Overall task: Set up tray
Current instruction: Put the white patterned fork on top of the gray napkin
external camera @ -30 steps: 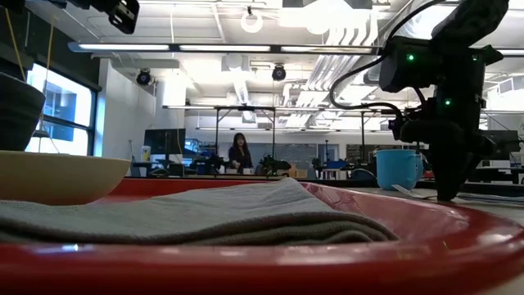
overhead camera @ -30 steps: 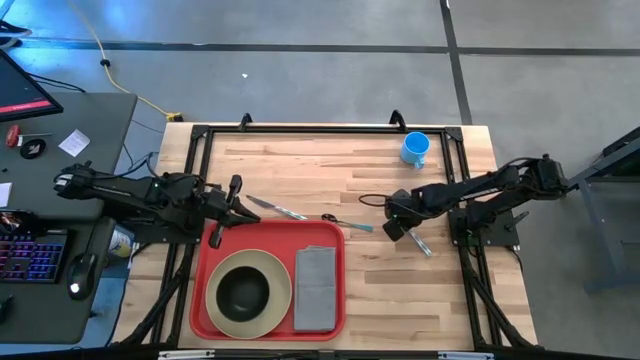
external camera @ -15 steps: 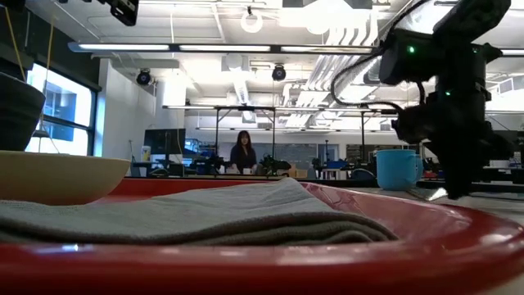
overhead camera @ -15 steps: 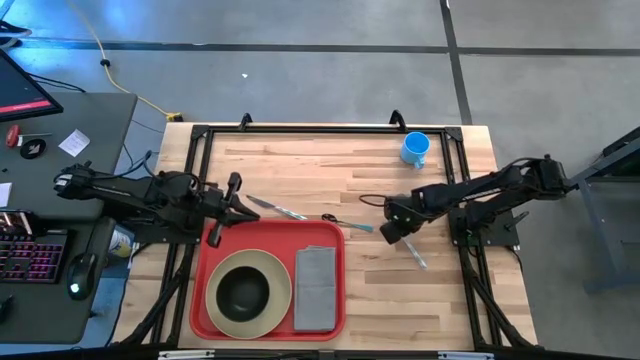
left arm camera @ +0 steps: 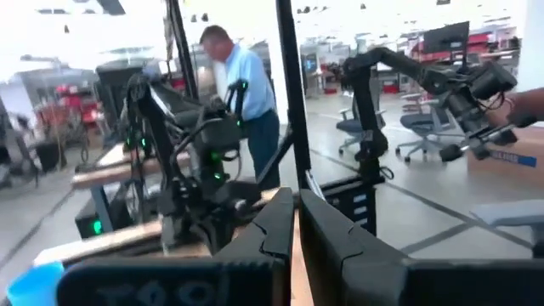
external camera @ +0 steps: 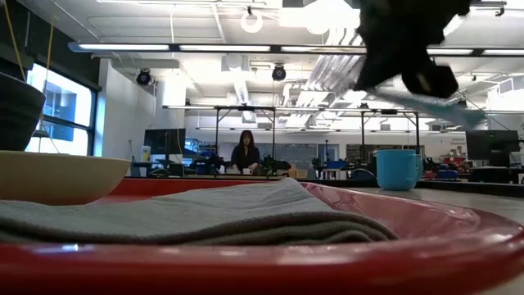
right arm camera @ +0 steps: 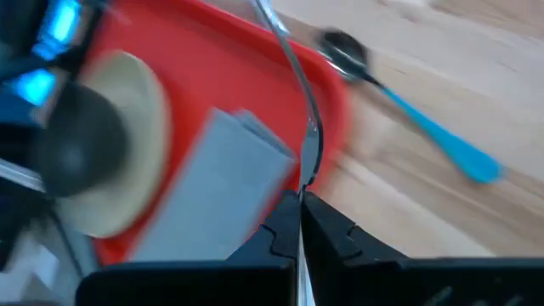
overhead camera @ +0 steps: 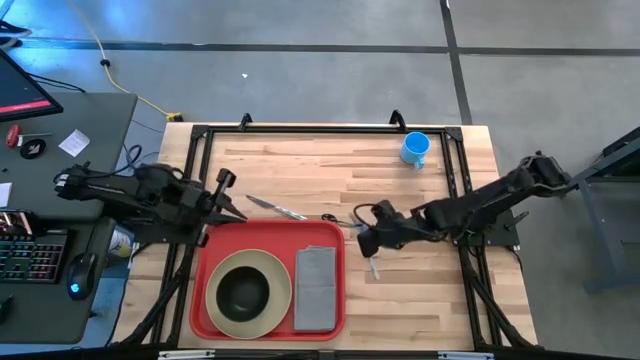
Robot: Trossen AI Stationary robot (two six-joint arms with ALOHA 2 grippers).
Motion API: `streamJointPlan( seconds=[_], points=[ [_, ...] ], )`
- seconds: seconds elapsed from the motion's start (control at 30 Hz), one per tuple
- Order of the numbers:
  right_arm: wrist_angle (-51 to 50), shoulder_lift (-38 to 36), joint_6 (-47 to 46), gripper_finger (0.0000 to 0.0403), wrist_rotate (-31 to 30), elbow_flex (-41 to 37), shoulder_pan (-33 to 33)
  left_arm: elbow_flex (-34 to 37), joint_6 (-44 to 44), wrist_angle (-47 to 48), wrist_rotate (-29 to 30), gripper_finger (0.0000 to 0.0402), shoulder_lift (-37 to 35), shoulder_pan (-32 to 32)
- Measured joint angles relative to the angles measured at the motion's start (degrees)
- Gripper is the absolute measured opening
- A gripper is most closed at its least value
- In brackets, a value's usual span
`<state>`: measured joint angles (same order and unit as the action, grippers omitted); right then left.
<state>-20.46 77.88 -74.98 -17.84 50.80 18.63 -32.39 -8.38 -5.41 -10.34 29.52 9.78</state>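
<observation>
Your right gripper (overhead camera: pixel 369 243) clenched a fork (right arm camera: pixel 297 102) beside the tray (overhead camera: pixel 205 285).
Your left gripper (overhead camera: pixel 222 193), nearly closed and empty, hovered near the tray's far left corner.

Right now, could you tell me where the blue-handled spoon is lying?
In the high view the blue-handled spoon lies on the bare wood just beyond the tray's far right corner, between the knife and the right gripper.

Robotics lab, open-plan. Evidence: exposed ceiling ducts (external camera: pixel 327 61) and strip lights, concrete floor (overhead camera: pixel 330 60), other robot arms (left arm camera: pixel 399 72) on stands, monitors, a person (external camera: pixel 245 152) at distant benches.
</observation>
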Motion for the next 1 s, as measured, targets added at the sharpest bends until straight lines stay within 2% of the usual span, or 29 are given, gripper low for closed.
streamJointPlan(
  seconds=[0.13, 0.27, 0.4, 0.5, 0.73, 1.0],
  points=[
    [8.8, 4.1, -0.7, 0.0000, -4.0, 3.3, 2.5, -0.4, -1.5, 0.8, -0.8, 0.0056, -1.6, 0.0],
    [17.9, 13.3, -0.6, 0.0000, -3.3, 7.5, 2.2, -0.4, -2.5, 0.8, -0.9, 0.0056, -3.6, 0.0],
    [22.7, 22.9, 0.2, 0.0000, -2.5, 13.8, 1.6, -0.4, -2.6, 1.0, -0.9, 0.0056, -4.8, 0.0],
    [25.7, 27.5, 0.0, 0.0000, -2.9, 17.7, 1.6, -0.4, -3.3, 1.8, -0.9, 0.0056, -5.1, 0.0],
    [28.0, 31.4, -6.1, 0.0000, -8.9, 20.0, 2.6, -0.4, -3.4, 2.2, -0.9, 0.0056, -5.1, 0.0],
    [32.2, 37.0, -10.3, 0.0000, -8.1, 19.6, 4.5, -0.4, -2.9, 2.5, -1.6, 0.0056, -5.1, 0.0]
  ],
)
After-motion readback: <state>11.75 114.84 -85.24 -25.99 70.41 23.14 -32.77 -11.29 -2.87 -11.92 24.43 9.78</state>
